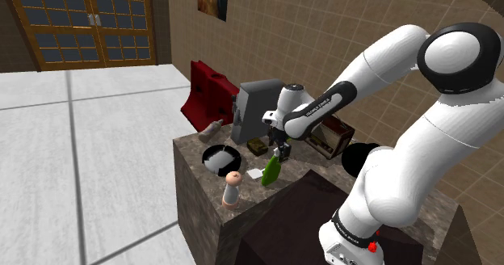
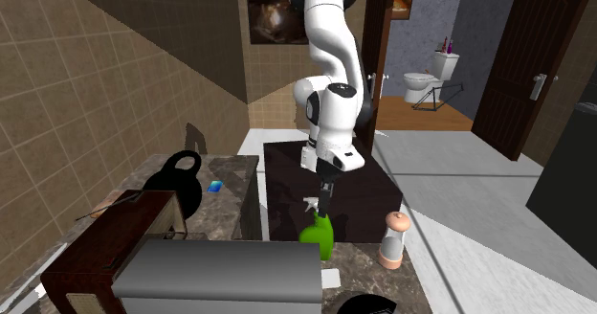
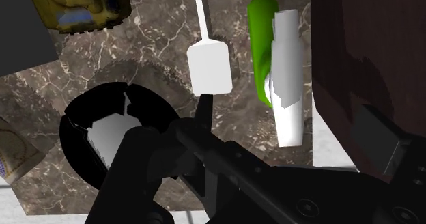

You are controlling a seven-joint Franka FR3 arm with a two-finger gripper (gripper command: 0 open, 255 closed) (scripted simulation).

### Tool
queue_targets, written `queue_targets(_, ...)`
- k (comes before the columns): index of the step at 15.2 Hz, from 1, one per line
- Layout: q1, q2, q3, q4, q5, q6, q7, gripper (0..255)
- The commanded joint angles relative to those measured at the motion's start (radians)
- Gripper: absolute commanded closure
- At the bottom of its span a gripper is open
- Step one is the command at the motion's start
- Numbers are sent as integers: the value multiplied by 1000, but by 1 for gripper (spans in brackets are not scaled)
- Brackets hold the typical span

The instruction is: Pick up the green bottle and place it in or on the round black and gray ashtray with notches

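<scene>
On the dark marbled bench [image 1: 200, 200], which carries everything here, the white Franka arm [image 1: 380, 53] reaches out from its dark stand [image 1: 299, 215] and bends down past a plain grey box [image 1: 252, 108]. The black hand [image 1: 282, 149] hangs just above the green bottle [image 1: 272, 172]. That bottle sits at the bench's edge, just beside the stand, and leans over in the shoulder view. In the wrist view it has a white part lying along its side, and it is apart from the hand, so it is not grasped. Whether the hand is released or clenched I cannot tell, because from the wrist it reads as one black mass. The round black ashtray [image 1: 216, 159], notched at the rim and pale grey in the middle, rests near the bottle with nothing in it. A small white tool on a thin stem [image 3: 210, 67] lies between the two. A tan-topped grinder [image 1: 233, 189] stands near the bench's front corner. By my reading the task is at the approach, with the pick-up not yet made. The next move calls for lining up on the bottle's green body, closing firmly, lifting clear of the white tool and carrying it across to the ashtray. The bottle's lean could make it slip. The ashtray is cut off at the bottom edge of the second exterior view, and the bottle's white part is hard to name.
</scene>
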Motion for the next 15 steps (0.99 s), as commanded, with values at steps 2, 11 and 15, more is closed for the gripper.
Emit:
queue_targets(2, 1, 6, -1, -1, 2, 7, -2, 0)
queue_targets(11, 0, 6, -1, 0, 2, 7, -2, 255)
queue_targets(15, 1, 6, -1, 0, 2, 7, -2, 255)
